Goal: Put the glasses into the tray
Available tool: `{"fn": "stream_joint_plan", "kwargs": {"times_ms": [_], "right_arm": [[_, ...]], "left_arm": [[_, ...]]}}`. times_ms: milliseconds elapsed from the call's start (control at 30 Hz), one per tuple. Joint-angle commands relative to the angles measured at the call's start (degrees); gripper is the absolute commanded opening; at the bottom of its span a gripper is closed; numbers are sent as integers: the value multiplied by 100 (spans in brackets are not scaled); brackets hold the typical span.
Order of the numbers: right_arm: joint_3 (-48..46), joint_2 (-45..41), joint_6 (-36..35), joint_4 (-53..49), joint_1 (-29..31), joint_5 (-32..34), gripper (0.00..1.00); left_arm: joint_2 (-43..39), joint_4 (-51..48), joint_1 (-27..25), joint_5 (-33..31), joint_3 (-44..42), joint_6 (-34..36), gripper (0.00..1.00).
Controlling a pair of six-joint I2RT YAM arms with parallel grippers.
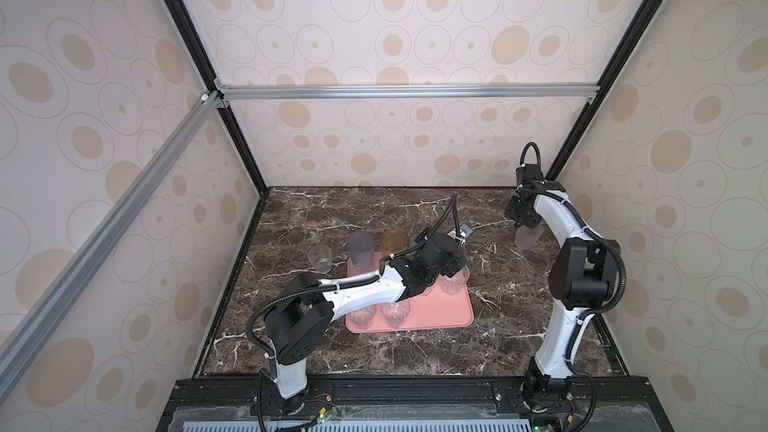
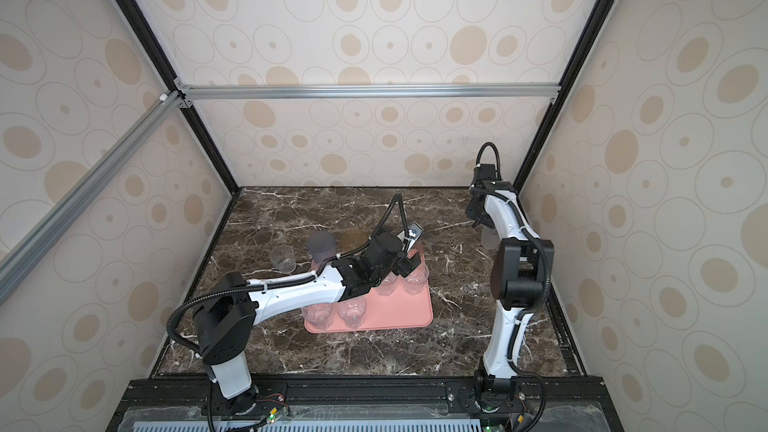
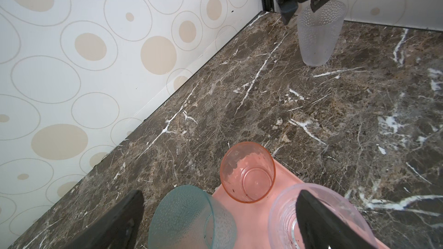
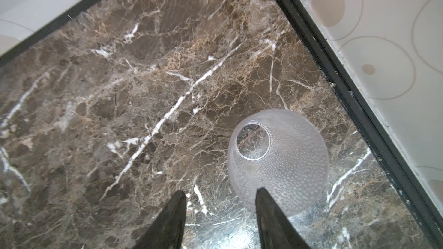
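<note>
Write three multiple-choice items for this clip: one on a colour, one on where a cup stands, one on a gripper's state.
1. What colour is the tray?
A. Green
B. White
C. Salmon pink

2. Where does the frosted cup beneath the right gripper stand?
A. On the tray
B. On the marble table
C. Stacked in another cup

3. How is the left gripper set?
A. Open wide
B. Shut on a cup
C. Shut on nothing

Answers:
1 C: the bare part of its floor shows pink in both top views.
2 B: its base rests on bare marble near the far right corner, away from the tray.
3 A: its two fingers stand far apart in the left wrist view.
</note>
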Motion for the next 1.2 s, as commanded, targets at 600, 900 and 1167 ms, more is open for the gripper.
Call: {"fn": "stream_joint_plan", "kwargs": {"times_ms": [600,900,1167], "right_arm": [[-115,72,-409,-199,49,-7,1],[-1566,-1191,-383,-104,1100,-35,0],[-2258,-1459,-307,-179,1833,-178,0]], "left_arm": [[-88,74,92,14,-22,-236,99],[-446,136,128,-59,-292,-437,99],[-633,178,136,-47,-519,-553,99]]}}
